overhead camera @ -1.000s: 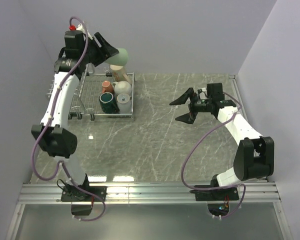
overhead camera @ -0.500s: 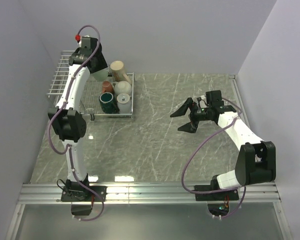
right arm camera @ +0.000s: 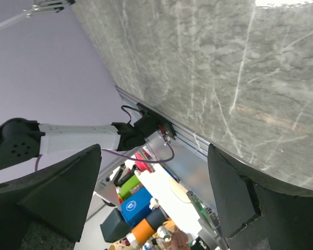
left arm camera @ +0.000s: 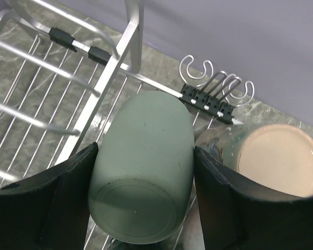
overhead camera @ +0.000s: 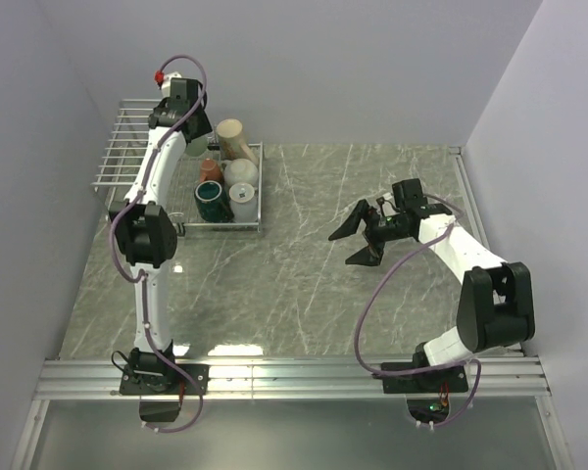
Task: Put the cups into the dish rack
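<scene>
- The pale green cup [left arm camera: 143, 172] is pinched, base toward the wrist, between the left fingers [left arm camera: 62, 203]. It is presumably held this way to be set mouth-down in the dish rack [left arm camera: 41, 67], beside the beige cup [left arm camera: 279, 159].
- The right fingers [right arm camera: 52, 198] are held spread and empty above the surface [overhead camera: 304, 274].
- Since a second ago, the cup has been lowered into the rack's far end.

You are getting bright, even light from overhead, which is throwing white glare patches onto the polished grey-green marbled tabletop [overhead camera: 294, 294] near its front edge and casting only faint, soft shadows. In your left wrist view the pale green ceramic mug [left arm camera: 143, 172] is showing sharp, while the right wrist view is blowing out at its top right corner.
</scene>
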`<act>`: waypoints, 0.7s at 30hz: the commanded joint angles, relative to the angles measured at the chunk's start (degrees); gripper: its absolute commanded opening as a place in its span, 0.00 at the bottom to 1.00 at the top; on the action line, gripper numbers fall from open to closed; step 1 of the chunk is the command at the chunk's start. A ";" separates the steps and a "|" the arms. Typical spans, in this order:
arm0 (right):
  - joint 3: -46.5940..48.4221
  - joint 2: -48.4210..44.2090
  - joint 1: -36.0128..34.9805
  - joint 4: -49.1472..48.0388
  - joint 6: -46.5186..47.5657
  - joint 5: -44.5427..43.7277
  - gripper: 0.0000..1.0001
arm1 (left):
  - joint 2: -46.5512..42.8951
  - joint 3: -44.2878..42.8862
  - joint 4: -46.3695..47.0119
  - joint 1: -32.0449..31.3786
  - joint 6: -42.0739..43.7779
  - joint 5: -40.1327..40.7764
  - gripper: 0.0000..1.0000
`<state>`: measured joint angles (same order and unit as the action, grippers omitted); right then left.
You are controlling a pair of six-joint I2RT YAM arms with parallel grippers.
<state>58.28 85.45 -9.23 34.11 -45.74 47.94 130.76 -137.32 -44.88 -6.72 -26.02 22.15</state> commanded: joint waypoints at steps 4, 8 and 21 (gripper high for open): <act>3.94 2.17 -0.35 1.22 2.05 -0.57 0.88 | 3.27 -3.13 4.10 0.48 0.62 0.00 0.00; 4.56 3.14 -0.26 1.14 2.23 -0.57 0.88 | 5.12 -3.13 4.98 0.66 0.53 -2.02 0.12; 4.82 5.52 0.53 1.58 3.11 -0.40 0.86 | 8.37 -1.73 8.76 1.01 0.09 -4.83 0.84</act>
<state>60.47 90.00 -9.13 35.22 -43.70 47.59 137.93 -137.91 -38.81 -6.22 -26.09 18.33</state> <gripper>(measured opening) 0.866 0.799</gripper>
